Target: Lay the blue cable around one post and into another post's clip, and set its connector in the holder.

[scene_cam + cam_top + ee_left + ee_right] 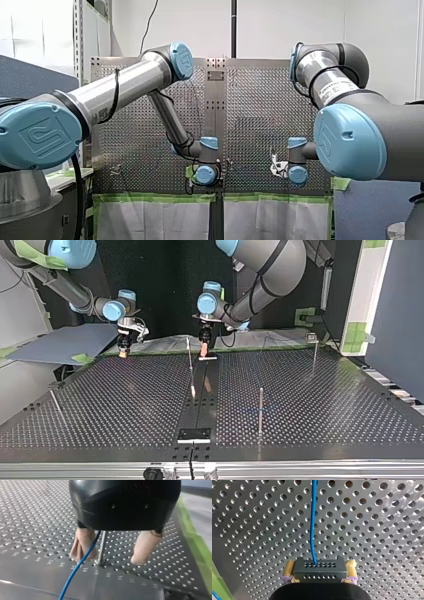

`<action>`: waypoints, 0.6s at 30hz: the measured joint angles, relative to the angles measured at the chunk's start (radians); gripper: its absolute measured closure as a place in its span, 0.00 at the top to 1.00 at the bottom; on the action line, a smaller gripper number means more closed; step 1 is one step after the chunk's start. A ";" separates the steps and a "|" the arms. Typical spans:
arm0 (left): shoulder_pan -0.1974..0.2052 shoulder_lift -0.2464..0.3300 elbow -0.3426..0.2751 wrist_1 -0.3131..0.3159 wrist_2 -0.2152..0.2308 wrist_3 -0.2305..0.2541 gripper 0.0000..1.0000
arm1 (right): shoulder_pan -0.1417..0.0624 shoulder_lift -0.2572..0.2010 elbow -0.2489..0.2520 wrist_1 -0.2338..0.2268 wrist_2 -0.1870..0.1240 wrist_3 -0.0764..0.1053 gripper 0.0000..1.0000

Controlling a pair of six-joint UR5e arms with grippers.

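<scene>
Over the table's (100, 390) far edge in the top view, we see both grippers low, well apart from each other, the right one at that view's left and the left one near the middle.

Our left gripper (110, 559) has a black body and beige-padded fingers (146, 545), which are spread apart and grip nothing. A thin metal post (102, 547) stands upright between them, closer to one finger. The blue cable (77, 567) comes out from under the gripper body. It crosses in front of that nearer finger, just beside the post, and runs off over the table. We can't tell if it touches the post.

Our right gripper (320, 565) has its yellow pads (351, 566) clamped on the black connector (319, 573), one pad on each side. The cable leaves the connector's holed face and runs straight ahead of the gripper, over the perforated plate.

Elsewhere in the top view, a clip post (314, 355) stands far back at the right. A bare post (260, 407) stands nearer the front, right of centre. A dark block (194, 434) sits at the near edge in the middle, well apart from both grippers and the connector. The cable is too thin for us to trace in that view.
</scene>
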 joint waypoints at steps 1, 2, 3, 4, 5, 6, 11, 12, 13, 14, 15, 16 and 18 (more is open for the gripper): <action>-0.001 0.003 -0.004 -0.008 -0.001 0.007 1.00 | 0.000 0.000 0.000 0.001 0.000 0.000 0.03; -0.002 0.007 -0.009 -0.016 0.000 0.015 1.00 | 0.000 0.000 0.000 0.001 0.000 0.001 0.03; -0.003 0.014 -0.017 -0.025 0.001 0.025 1.00 | 0.000 0.000 0.000 0.001 0.000 0.001 0.03; -0.004 0.021 -0.025 -0.033 0.003 0.033 1.00 | 0.000 0.000 0.000 0.002 0.000 0.001 0.03; -0.004 0.028 -0.032 -0.042 0.005 0.041 1.00 | 0.000 0.000 0.000 0.002 0.000 0.001 0.03; -0.005 0.038 -0.042 -0.052 0.008 0.052 1.00 | 0.000 0.001 0.000 0.002 0.000 0.001 0.03; -0.011 0.079 -0.084 -0.094 0.027 0.094 1.00 | 0.000 0.001 0.000 0.004 0.000 0.003 0.03; -0.012 0.089 -0.094 -0.105 0.034 0.104 1.00 | 0.000 0.001 0.000 0.004 0.000 0.004 0.03; -0.013 0.097 -0.101 -0.112 0.039 0.111 1.00 | 0.000 0.001 0.000 0.006 0.000 0.005 0.03; -0.014 0.104 -0.109 -0.119 0.045 0.116 1.00 | 0.000 0.001 0.000 0.007 0.000 0.005 0.03; -0.016 0.114 -0.119 -0.128 0.054 0.121 1.00 | 0.000 0.001 0.000 0.008 0.000 0.006 0.03; -0.018 0.121 -0.126 -0.133 0.060 0.124 1.00 | 0.000 0.001 0.000 0.010 0.000 0.006 0.03; -0.022 0.138 -0.143 -0.140 0.073 0.127 1.00 | 0.000 0.002 0.000 0.013 0.000 0.006 0.03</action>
